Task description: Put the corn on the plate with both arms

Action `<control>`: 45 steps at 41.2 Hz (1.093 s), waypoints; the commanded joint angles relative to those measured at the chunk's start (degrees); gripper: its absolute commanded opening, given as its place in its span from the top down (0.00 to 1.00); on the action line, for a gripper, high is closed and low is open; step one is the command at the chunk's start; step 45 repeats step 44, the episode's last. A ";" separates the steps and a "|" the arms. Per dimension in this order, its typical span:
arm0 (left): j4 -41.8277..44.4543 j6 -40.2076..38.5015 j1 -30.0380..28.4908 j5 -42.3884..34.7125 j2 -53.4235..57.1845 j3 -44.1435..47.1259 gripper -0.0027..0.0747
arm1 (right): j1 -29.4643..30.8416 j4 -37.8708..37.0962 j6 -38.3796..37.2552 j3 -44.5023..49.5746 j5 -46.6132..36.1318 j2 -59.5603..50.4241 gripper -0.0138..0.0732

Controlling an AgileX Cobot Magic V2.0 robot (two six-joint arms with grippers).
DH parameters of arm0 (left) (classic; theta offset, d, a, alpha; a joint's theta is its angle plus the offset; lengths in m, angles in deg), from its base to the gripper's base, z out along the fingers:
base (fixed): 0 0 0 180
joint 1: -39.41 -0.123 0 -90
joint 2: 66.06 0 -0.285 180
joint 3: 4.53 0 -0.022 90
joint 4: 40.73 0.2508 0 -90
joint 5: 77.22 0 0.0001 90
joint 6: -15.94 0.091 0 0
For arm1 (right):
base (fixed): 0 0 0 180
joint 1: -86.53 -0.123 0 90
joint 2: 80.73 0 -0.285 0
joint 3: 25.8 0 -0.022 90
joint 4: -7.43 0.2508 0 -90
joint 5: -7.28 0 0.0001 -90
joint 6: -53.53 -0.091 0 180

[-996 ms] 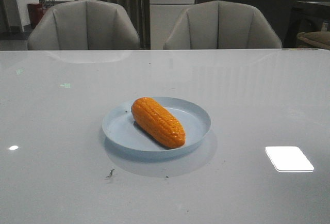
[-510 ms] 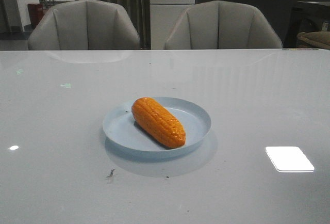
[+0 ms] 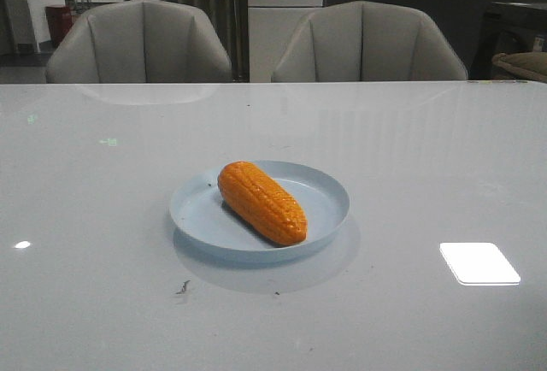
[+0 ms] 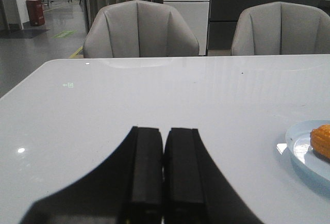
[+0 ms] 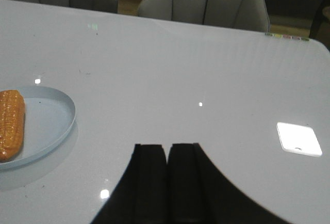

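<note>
The orange corn (image 3: pixel 261 202) lies slanted on the pale blue plate (image 3: pixel 320 190) at the middle of the table. Neither arm shows in the front view. In the left wrist view my left gripper (image 4: pixel 164 131) is shut and empty, well away from the plate (image 4: pixel 299 140) and the corn (image 4: pixel 321 140) at that picture's edge. In the right wrist view my right gripper (image 5: pixel 167 147) is shut and empty, apart from the plate (image 5: pixel 54 115) and the corn (image 5: pixel 11 123).
The glossy white table (image 3: pixel 427 157) carries a flat white pad (image 3: pixel 479 262) at the front right. Two grey chairs (image 3: pixel 139 42) (image 3: pixel 367 42) stand behind the far edge. Small dark specks (image 3: pixel 183 287) lie in front of the plate.
</note>
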 commanded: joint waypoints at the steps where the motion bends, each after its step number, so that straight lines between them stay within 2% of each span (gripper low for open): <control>1: -0.40 -0.78 -0.14 -4.58 -0.14 0.05 0.84 | 0.00 0.53 0.04 5.90 -10.91 -6.07 0.81; 3: -0.40 -0.78 -0.14 -4.58 -0.14 0.05 0.84 | 0.00 0.65 0.04 9.18 -12.16 -9.63 0.81; 5: -0.40 -0.78 -0.14 -4.58 -0.14 0.05 0.84 | 0.04 0.75 -0.01 8.42 -5.11 -13.92 0.81; 8: -0.40 -0.78 -0.14 -4.68 -0.19 0.05 0.84 | 0.38 0.98 -0.01 8.72 -0.14 -19.02 0.81; 13: -0.40 -0.78 -0.14 -4.68 -0.28 0.05 0.84 | 0.80 1.46 -0.01 8.65 1.93 -17.58 0.81; 45: -0.40 -0.78 -0.14 -4.68 -0.28 0.05 0.84 | 0.80 1.84 -0.01 8.65 2.40 -18.31 0.81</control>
